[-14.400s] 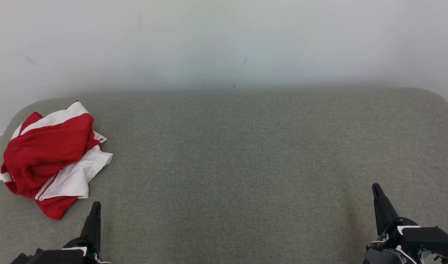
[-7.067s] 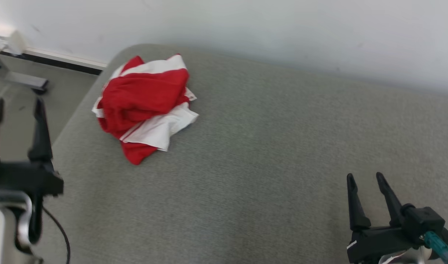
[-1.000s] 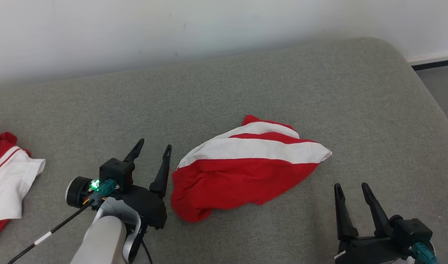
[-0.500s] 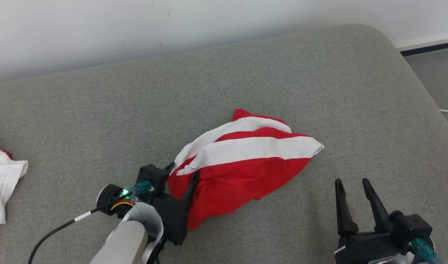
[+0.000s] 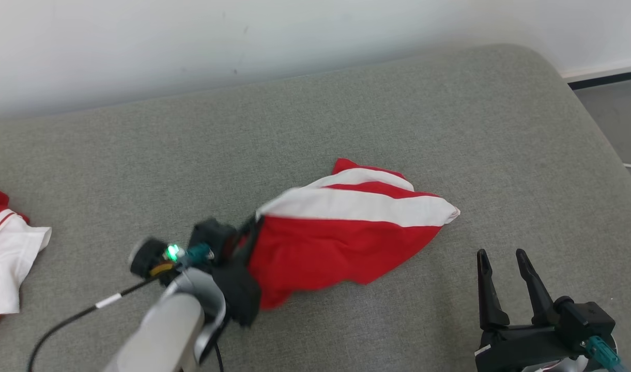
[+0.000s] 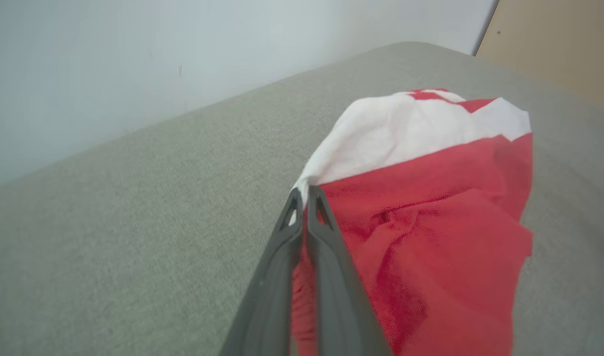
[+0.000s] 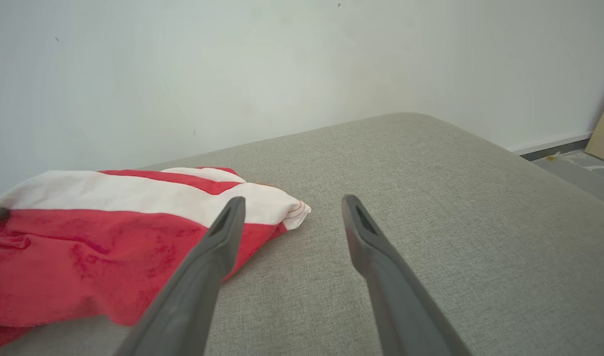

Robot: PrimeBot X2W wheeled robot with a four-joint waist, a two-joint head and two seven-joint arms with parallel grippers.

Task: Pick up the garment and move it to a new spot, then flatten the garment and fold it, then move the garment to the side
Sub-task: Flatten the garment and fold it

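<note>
The garment [image 5: 341, 232] is red with white bands and lies crumpled in the middle of the grey cushioned surface [image 5: 346, 113]. My left gripper [image 5: 250, 227] is shut on the garment's left edge, where red meets white, lifting that edge a little. In the left wrist view the fingers [image 6: 326, 247] press together with red cloth [image 6: 430, 212] pinched between them. My right gripper [image 5: 501, 256] stands open at the lower right, apart from the garment. In the right wrist view its gripper [image 7: 292, 200] points past the garment's [image 7: 109, 227] right tip.
Another red and white cloth [image 5: 8, 268] lies at the left edge of the surface. A white wall [image 5: 243, 36] runs behind. The surface's rounded right end [image 5: 594, 129] drops to a grey floor [image 5: 620, 103]. A black cable [image 5: 62, 323] trails from my left wrist.
My left gripper has closed on the garment's left edge and drawn it up and left. The right gripper has opened and moved a little. The camera has shifted clearly.
</note>
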